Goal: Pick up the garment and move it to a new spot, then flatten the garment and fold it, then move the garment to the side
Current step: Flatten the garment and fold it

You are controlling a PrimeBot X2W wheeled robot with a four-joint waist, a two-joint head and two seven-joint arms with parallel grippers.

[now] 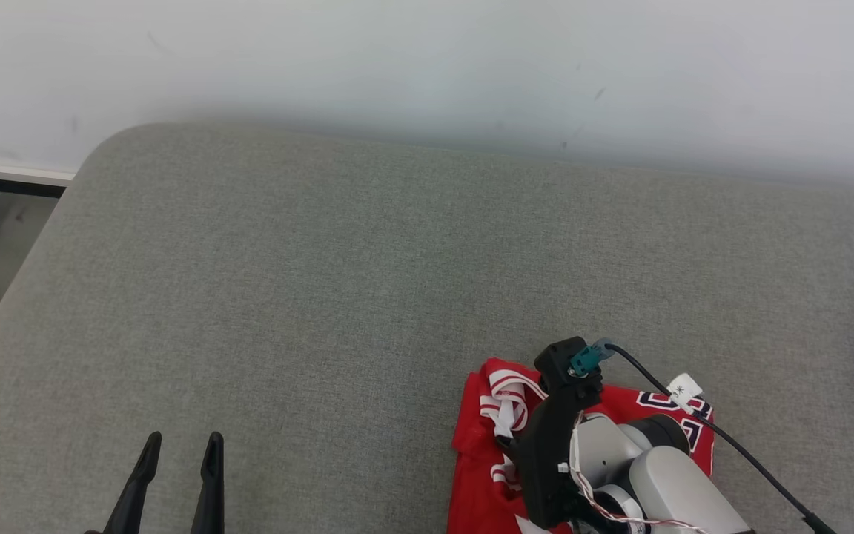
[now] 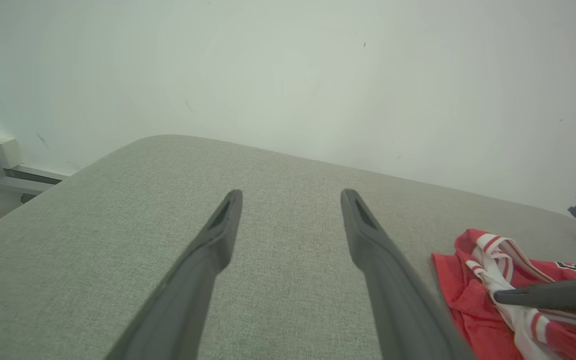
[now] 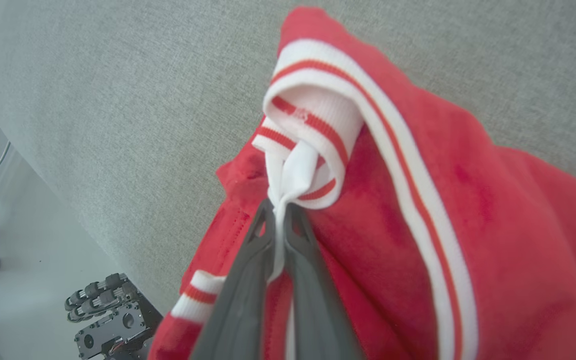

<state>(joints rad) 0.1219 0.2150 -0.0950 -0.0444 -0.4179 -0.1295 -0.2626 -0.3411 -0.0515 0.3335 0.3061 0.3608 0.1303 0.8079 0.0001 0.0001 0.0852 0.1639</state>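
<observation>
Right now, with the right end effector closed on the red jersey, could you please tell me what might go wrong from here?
1. The right end effector pinches only a thin fold of white trim, so the jersey may slip out when lifted.
2. The jersey lies bunched, so it may come up twisted and be hard to flatten.
3. The left end effector hangs open away from it, giving no second hold.

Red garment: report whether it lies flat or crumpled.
Crumpled. The red garment sits heaped on the grey cushion, its striped trim doubled over and pinched by the right gripper.
</observation>
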